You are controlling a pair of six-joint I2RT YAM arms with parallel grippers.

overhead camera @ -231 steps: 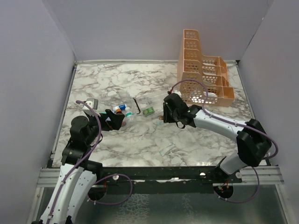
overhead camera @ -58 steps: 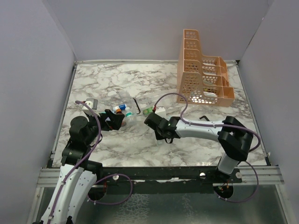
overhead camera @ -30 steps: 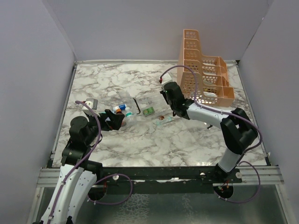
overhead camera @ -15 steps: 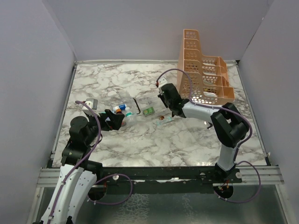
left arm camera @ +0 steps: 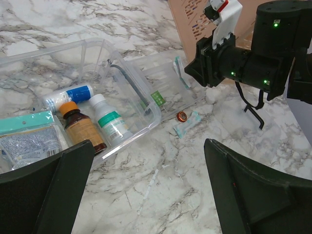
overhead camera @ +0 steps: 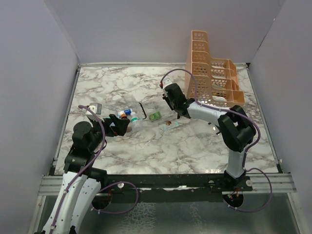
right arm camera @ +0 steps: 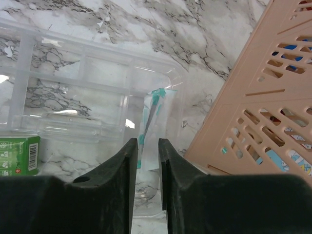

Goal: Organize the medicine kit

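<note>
Upper left in the left wrist view, the kit [left arm camera: 100, 51] lies open on the tabletop, its lid [right arm camera: 73, 73] flat beside the rack [right arm camera: 253, 97]. The right tool [right arm camera: 145, 144] hangs over the lid, jaws a little apart, apparently gripping nothing; a packet [right arm camera: 150, 114] lies in the lid just beyond them. The left tool [left arm camera: 146, 190] gapes wide, empty. On lifting away, a finger could snag the packet and drag it out, or knock the rack.

I count one clear medicine kit [left arm camera: 92, 51] and one orange rack [overhead camera: 209, 78]. Bottles: two, a brown bottle [left arm camera: 80, 129] and a white bottle [left arm camera: 111, 122]. Then two teal sachets, and singles: one blue-and-white roll [left arm camera: 68, 96], one teal-topped packet [left arm camera: 27, 141], one green box [left arm camera: 157, 98], one copper disc [left arm camera: 182, 116].
</note>
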